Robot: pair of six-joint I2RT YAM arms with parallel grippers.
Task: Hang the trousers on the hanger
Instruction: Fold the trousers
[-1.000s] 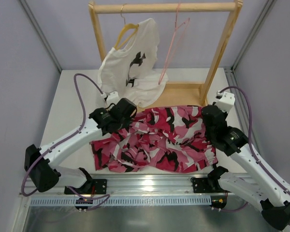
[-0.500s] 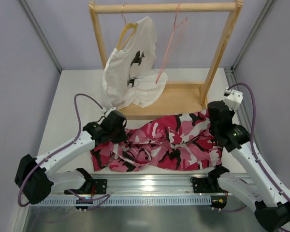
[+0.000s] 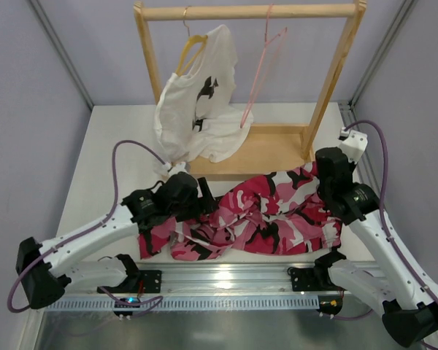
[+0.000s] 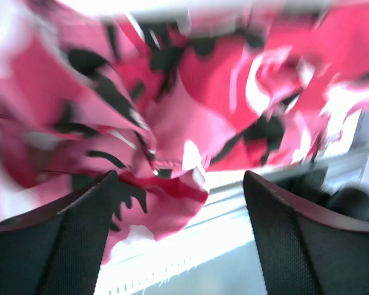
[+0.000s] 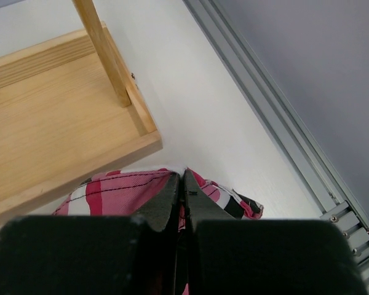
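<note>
White table (image 3: 102, 157): trousers (image 3: 263, 215) lay crosswise; right gripper (image 5: 183, 175) pinched their end, left gripper (image 4: 179, 178) gaped, holding nothing. Pink hanger (image 3: 254, 80) hung beyond, nearer right arm.

Pink-white-black camouflage trousers (image 3: 263, 216), pink hanger (image 3: 263, 76)

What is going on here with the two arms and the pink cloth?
Two robot arms are working on the camouflage trousers, which lie bunched on the table in front of the wooden rack. The right gripper is shut on an edge of the cloth; the left gripper is open over it. The pink hanger hangs bare on the rack, beside a white T-shirt.
</note>
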